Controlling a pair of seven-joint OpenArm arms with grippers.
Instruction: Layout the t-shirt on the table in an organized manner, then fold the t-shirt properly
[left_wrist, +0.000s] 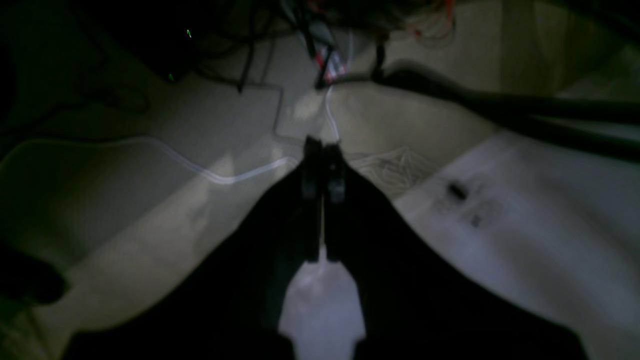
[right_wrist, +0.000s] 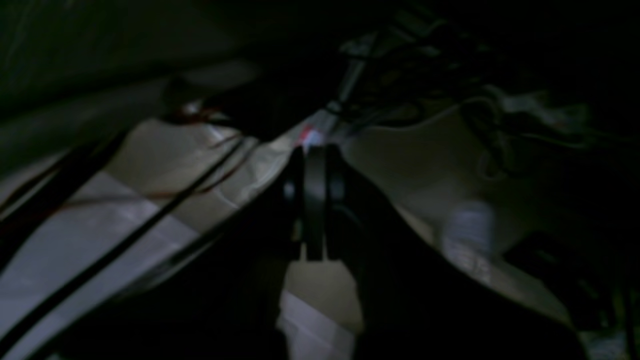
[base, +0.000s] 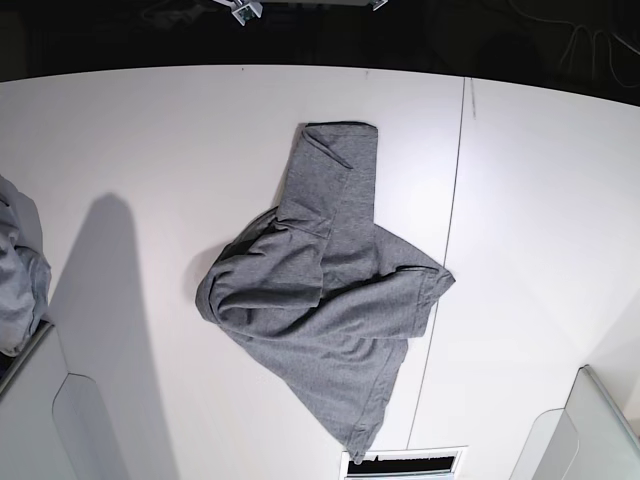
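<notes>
White and wide, the surface (base: 150, 140) fills nearly the whole base view, with a thin dark seam line (base: 452, 220) running down it on the right. The t-shirt (base: 325, 290) lies crumpled near the middle, a heather mid-grey heap with one part folded up toward the far edge and a hemmed corner trailing toward the near edge; its right side reaches across the seam. A paler bluish-grey heap of cloth (base: 18, 270) sits at the left edge, well apart from the shirt.

Only small parts of the arms show at the top edge of the base view. Each wrist camera is dim and blurred. The left hand (left_wrist: 323, 165) has its jaws pressed together with nothing between them, over pale floor and loose cables (left_wrist: 225, 175). The right hand (right_wrist: 315, 170) is likewise closed and empty, with dark cords (right_wrist: 150, 215) beyond it.
</notes>
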